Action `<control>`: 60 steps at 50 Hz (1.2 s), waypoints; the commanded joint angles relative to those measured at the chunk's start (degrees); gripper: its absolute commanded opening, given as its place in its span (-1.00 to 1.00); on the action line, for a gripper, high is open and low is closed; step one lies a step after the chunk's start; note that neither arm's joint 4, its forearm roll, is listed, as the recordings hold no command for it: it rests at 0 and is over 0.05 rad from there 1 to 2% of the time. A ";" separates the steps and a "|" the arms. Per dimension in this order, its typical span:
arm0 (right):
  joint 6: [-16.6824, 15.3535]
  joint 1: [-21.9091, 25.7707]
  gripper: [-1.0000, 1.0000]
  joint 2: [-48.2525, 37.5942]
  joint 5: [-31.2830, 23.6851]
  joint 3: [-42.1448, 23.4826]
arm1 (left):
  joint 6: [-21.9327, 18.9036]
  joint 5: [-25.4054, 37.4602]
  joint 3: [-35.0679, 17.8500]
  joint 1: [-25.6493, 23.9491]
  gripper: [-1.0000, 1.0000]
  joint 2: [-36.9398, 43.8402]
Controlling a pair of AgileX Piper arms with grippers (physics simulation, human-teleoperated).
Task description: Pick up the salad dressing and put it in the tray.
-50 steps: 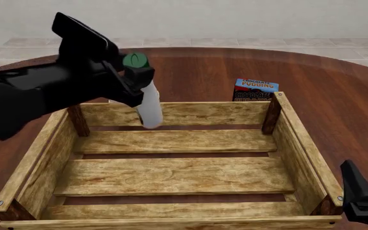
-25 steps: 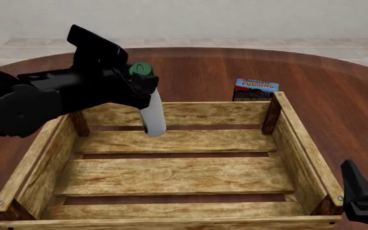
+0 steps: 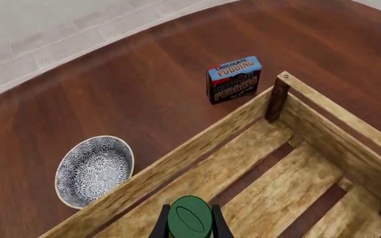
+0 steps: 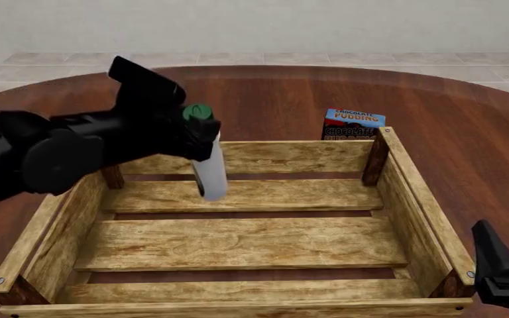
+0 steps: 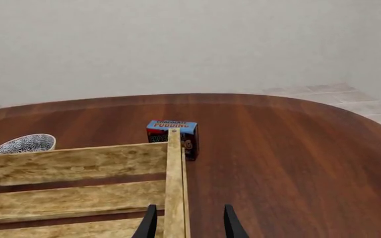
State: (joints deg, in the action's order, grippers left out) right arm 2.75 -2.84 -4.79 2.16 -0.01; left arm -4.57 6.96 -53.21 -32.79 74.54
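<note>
You have a chocolate pudding box [image 4: 354, 124] standing upright on the dark wooden table [image 4: 466, 119], its blue-and-red printed face toward the front camera, well in from the round table's far edge. A patterned black-and-white bowl [image 3: 95, 170] sits upright on the same table, well apart from the box, and beyond the table edge you see pale floor tiles [image 3: 78, 29].

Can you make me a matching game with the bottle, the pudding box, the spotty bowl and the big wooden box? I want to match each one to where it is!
Things:
1. slim white bottle with the green cap
2. blue-and-red pudding box
3. black-and-white patterned bowl
4. big light-wood slatted crate

Places:
A. on the table beyond the crate's far left wall
B. held by the left gripper over the crate
C. standing outside the crate's far right corner
D. in the middle of the table

Pairs: 1-B, 2-C, 3-A, 4-D
</note>
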 commanded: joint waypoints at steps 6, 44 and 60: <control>0.11 -0.11 1.00 0.36 -0.28 -0.01 | -0.78 -1.32 1.21 0.75 -1.00 1.06; -0.03 -0.24 1.00 0.62 -0.49 0.00 | 1.32 -5.57 5.73 0.81 -1.00 3.56; 0.03 -0.20 1.00 0.81 -0.71 -0.01 | 2.70 -7.23 6.91 0.82 -1.00 5.61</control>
State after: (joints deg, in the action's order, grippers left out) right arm 2.76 -3.03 -4.16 1.61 -0.02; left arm -1.77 0.86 -46.68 -32.02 79.26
